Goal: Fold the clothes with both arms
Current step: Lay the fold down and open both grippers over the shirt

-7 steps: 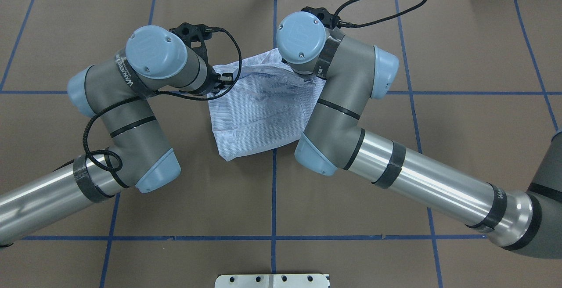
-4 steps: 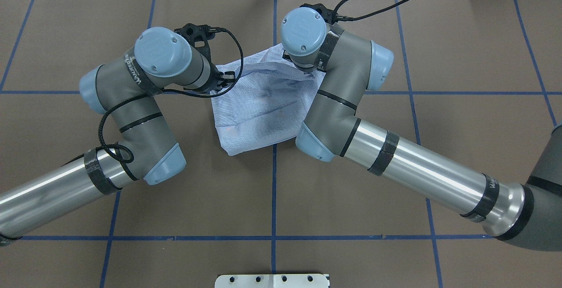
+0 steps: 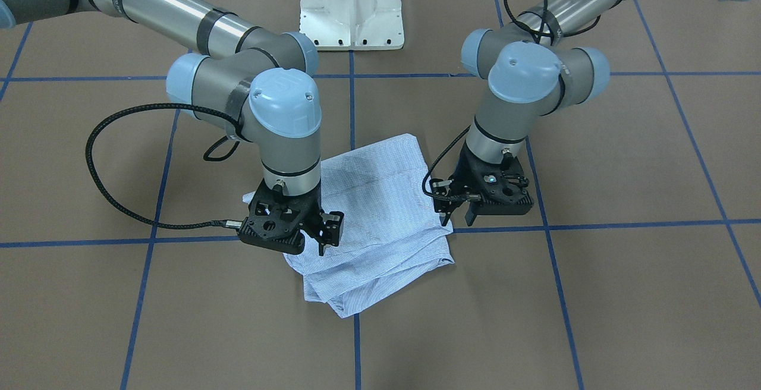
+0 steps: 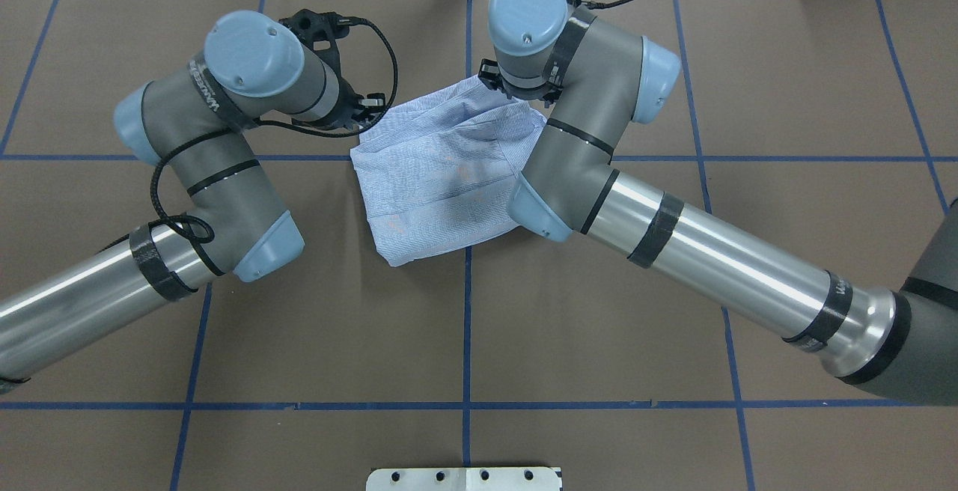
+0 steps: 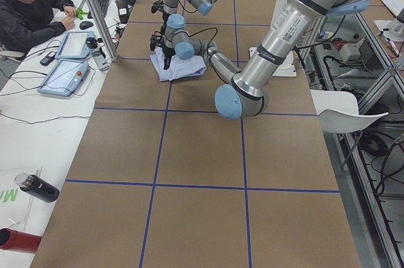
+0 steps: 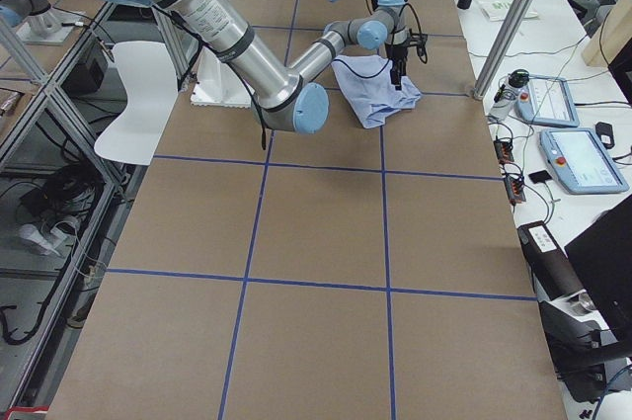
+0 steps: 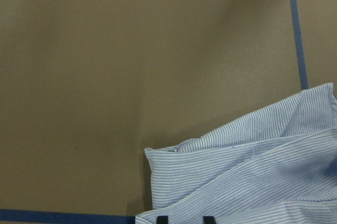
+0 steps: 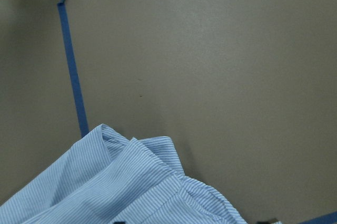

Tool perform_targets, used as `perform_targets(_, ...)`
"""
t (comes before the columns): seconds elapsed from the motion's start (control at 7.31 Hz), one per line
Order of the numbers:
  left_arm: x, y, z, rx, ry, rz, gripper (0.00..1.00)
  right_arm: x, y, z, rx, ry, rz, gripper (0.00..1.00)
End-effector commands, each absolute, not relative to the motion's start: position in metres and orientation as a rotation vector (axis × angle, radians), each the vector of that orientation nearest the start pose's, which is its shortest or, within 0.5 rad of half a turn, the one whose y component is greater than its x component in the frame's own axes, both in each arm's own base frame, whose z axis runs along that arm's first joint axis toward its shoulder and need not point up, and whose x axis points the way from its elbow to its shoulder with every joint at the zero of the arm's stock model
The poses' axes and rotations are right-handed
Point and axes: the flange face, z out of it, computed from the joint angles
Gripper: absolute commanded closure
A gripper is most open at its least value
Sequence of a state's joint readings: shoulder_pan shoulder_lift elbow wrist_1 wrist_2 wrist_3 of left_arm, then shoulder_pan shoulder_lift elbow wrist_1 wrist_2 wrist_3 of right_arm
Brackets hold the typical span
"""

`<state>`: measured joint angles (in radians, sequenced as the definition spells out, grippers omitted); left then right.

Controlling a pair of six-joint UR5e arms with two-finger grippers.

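Within the last second both wrists have been carried towards 12 o'clock in the overhead view and raised off the shirt (image 4: 441, 184). A second ago the left claw (image 3: 457, 217) was set over the shirt's 9 o'clock edge. It is now seen just off the 10 o'clock corner, spread, with nothing between its jaws. The right claw (image 3: 329, 236) has been lifted from the 1 o'clock corner. It is spread as well, its tips wide apart at the bottom of its own wrist view, with only striped cloth lying loose beneath.

The shirt itself has barely been shifted. It is left as a compact folded bundle on the table (image 4: 299, 326), over a crossing of the blue tape lines (image 4: 466, 326), with its nearest corner pointing towards 7 o'clock. The far edge, which was bunched at the claws, is now laid down, though some loose layers are still seen there from the front.

From this it may be judged that the fold has been set down and let go. The task is taken to be close to its end, unless the uneven far edge is to be tidied
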<state>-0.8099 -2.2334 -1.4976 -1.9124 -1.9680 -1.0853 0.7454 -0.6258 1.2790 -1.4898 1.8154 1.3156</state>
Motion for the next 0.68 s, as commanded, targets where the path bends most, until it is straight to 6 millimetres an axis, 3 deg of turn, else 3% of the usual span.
perform_targets(0.0, 0.402, -0.585, 0.264, 0.235, 0.988, -0.021, 0.0, -0.503, -0.617, 0.162, 0.127, -0.794, 0.36, 0.0)
perform_targets(0.14, 0.387, -0.569, 0.262, 0.259, 1.003, 0.006, 0.0, -0.499, -0.613, 0.164, 0.124, -0.795, 0.351, 0.0)
perform_targets(0.27, 0.354, -0.547, 0.271, 0.31, 1.002, 0.056, 0.0, -0.485, -0.597, 0.163, 0.102, -0.752, 0.266, 0.0)
perform_targets(0.41, 0.318, -0.531, 0.279, 0.35, 0.976, 0.099, 0.0, -0.438, -0.583, 0.174, 0.126, -0.709, 0.169, 0.0)
perform_targets(0.55, 0.285, -0.529, 0.273, 0.371, 0.896, 0.17, 0.0, -0.378, -0.577, 0.208, 0.125, -0.696, 0.093, 0.0)
